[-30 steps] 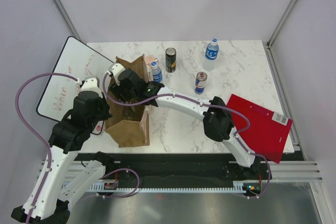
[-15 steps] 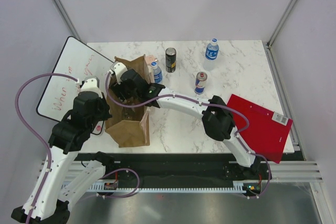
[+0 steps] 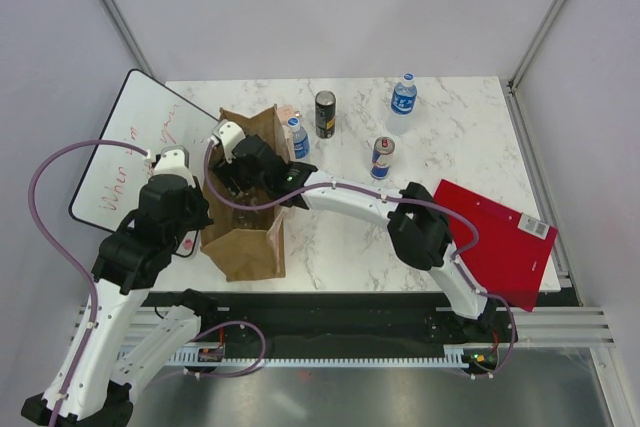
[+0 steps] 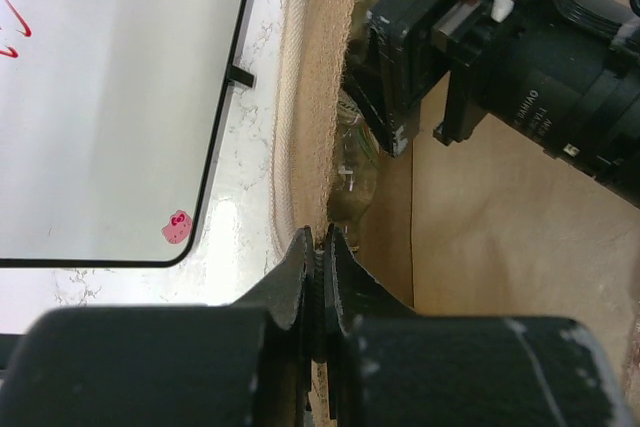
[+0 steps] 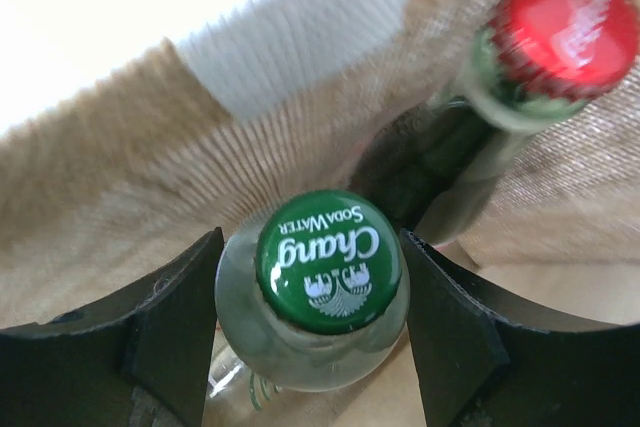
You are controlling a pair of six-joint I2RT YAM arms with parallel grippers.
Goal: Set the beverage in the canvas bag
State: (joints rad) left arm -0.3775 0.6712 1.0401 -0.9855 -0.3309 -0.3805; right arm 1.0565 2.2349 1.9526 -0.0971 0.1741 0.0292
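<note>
At far left, a whiteboard [image 3: 125,147] with red writing, near the bag and no part of the job. Next to it, the left gripper [image 4: 318,247], clenched on the left rim of the canvas bag [image 3: 250,247]: pinches the woven edge between both fingers, most likely to keep the mouth spread and the bag upright during loading. Inside that mouth, the right gripper [image 5: 312,287], extended across from the right side and down between the walls. Grasps a clear glass bottle with a green cap [image 5: 328,262] by the body, one finger pressed to each side, apparently to hold it upright for a straight drop. Lies within the bag's walls; cannot tell whether base meets bottom. Just beside it, a dark bottle with a red cap [image 5: 558,32], tilted against the bag wall, seemingly loaded. Judged as the lowering-and-letting-go step, release not yet made; calls for opening the fingers only with the bottle standing, then lifting clear without snagging the rim. Right of the bag on the marble table [image 3: 460,137]: a small water bottle [image 3: 297,135] just beside the bag's far corner, a dark can [image 3: 325,113], a blue-and-silver can [image 3: 382,157], a blue-labelled bottle [image 3: 403,94], apart from one another. At far right, a red folder [image 3: 495,242], overhanging the table's near corner.
</note>
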